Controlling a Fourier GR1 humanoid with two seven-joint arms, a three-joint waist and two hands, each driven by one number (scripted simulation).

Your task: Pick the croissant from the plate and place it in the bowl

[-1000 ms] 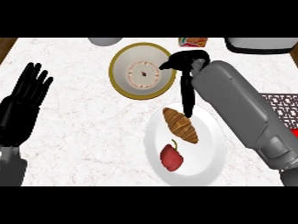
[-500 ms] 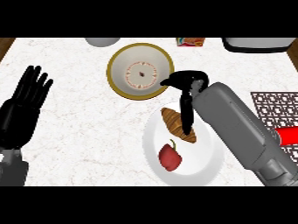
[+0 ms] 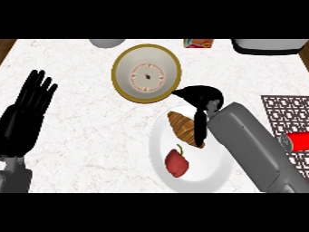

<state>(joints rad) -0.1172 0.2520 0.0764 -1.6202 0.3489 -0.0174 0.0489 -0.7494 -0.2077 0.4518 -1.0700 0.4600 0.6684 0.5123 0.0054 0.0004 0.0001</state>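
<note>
Right hand [image 3: 198, 97] reaches down over the croissant [image 3: 183, 126] on the plate [image 3: 214, 170]; I cannot tell its grip. Left hand [image 3: 23, 120] rests open at left.

Two smooth grey forearms, each with a glossy black robot hand [image 3: 24, 118].

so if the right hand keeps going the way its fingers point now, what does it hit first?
The croissant on the white plate. The right hand hangs over the plate's upper edge, fingers pointing down onto the pastry; whether they touch it yet is unclear from this angle.
</note>
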